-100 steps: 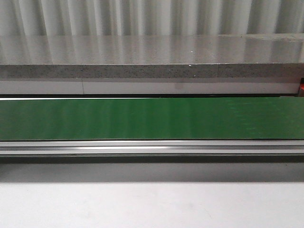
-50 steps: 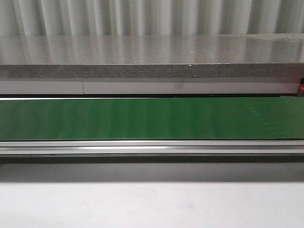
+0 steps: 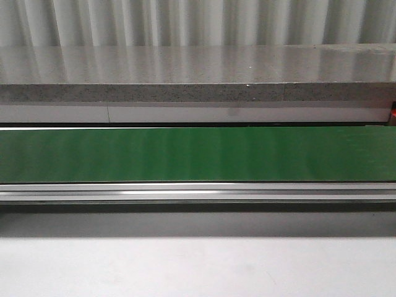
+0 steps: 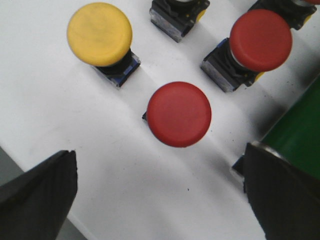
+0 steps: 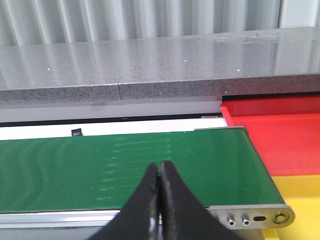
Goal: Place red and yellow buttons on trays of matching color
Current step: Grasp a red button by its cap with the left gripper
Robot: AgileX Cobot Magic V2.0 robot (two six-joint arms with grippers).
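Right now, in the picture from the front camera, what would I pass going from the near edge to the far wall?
White table → silver rail → green conveyor belt → white strip → speckled grey counter → ribbed wall.

A red button (image 4: pixel 179 114) with a round mushroom cap stands upright on the white desk (image 4: pixel 75 115), its dark base almost hidden under the cap. Near it stand a yellow button (image 4: pixel 99 34) and a second red button (image 4: pixel 260 40), both upright on dark square bases, all apart from each other. By the green belt's end lie the red tray (image 5: pixel 280 131) and, nearer, the yellow tray (image 5: pixel 302 200), side by side.
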